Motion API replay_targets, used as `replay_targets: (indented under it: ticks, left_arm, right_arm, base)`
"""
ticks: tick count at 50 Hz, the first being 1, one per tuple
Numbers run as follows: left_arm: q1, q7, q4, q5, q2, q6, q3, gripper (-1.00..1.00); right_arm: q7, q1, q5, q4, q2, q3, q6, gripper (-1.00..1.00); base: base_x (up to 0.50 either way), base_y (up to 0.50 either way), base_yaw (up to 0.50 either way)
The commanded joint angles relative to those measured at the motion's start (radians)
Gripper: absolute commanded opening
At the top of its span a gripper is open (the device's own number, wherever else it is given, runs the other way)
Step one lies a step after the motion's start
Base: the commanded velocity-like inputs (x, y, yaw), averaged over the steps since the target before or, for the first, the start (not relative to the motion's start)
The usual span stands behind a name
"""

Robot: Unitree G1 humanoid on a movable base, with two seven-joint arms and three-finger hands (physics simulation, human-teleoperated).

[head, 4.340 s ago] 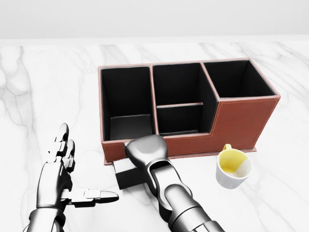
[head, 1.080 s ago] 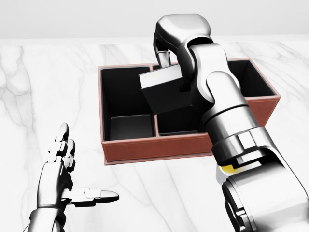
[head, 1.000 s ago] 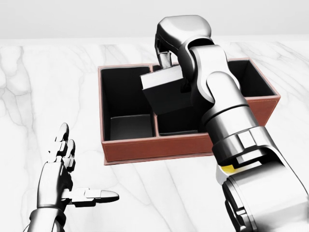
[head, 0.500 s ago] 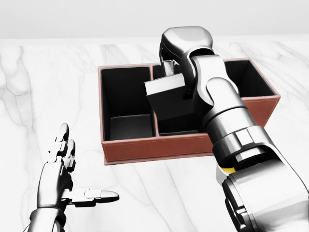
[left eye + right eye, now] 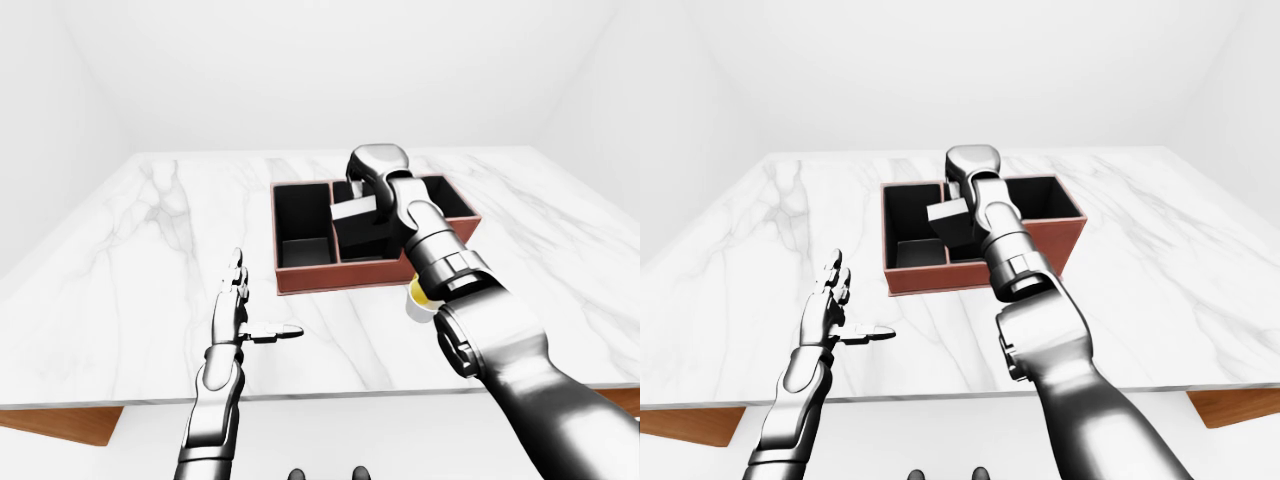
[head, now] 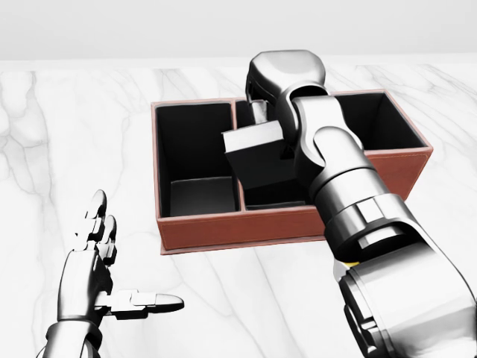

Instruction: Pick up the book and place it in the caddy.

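Note:
The dark book point(image 6: 257, 160) hangs tilted from my right hand point(image 6: 262, 119), whose fingers are shut on its top edge. Its lower part dips into the middle compartment of the brown caddy point(image 6: 223, 227), and its left corner overlaps the divider to the left compartment. My right arm reaches up the right side of the head view and hides part of the caddy's middle and right compartments. My left hand point(image 6: 127, 261) is open and empty, held above the marble table point(image 6: 74, 134) at the lower left, well apart from the caddy.
A white mug with a yellow inside point(image 5: 420, 300) stands just below the caddy's right end, mostly hidden by my right arm. The table's near edge runs along the bottom of the eye views point(image 5: 330, 395).
My right hand has taken the book from the table below the caddy, lifted it over the caddy, and in the last second lowered it into the middle compartment. The left hand has not moved.

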Motion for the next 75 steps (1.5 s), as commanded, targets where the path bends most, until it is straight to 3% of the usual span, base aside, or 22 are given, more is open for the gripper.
replay_targets:
  ticks: [1, 11, 43, 60, 75]
  left_arm:
    - [-0.003, 0.000, 0.005, -0.001, 0.001, -0.002, 0.001, 1.00]
    - [0.002, 0.000, -0.012, -0.002, 0.000, 0.010, 0.000, 1.00]
    - [-0.001, 0.000, 0.008, 0.001, 0.000, -0.008, -0.002, 1.00]
    - [0.007, -0.002, -0.022, -0.003, -0.002, 0.015, -0.002, 1.00]
    - [0.005, -0.003, -0.013, -0.006, -0.001, 0.009, 0.000, 1.00]
  right_arm:
    - [-0.050, -0.020, -0.017, 0.021, 0.002, -0.007, 0.000, -1.00]
    - [-0.090, -0.020, -0.026, 0.051, 0.006, 0.000, 0.000, -1.00]
    - [-0.149, -0.067, -0.062, 0.144, 0.007, 0.012, 0.000, -1.00]
    - [-0.185, -0.077, -0.079, 0.174, 0.022, 0.014, 0.000, -1.00]
    - [-0.226, -0.060, -0.077, 0.202, 0.019, 0.005, 0.000, -1.00]
  base:
    - [0.00, 0.00, 0.00]
    - [0.00, 0.00, 0.00]
    - [0.00, 0.00, 0.00]
    - [0.00, 0.00, 0.00]
    - [0.00, 0.00, 0.00]
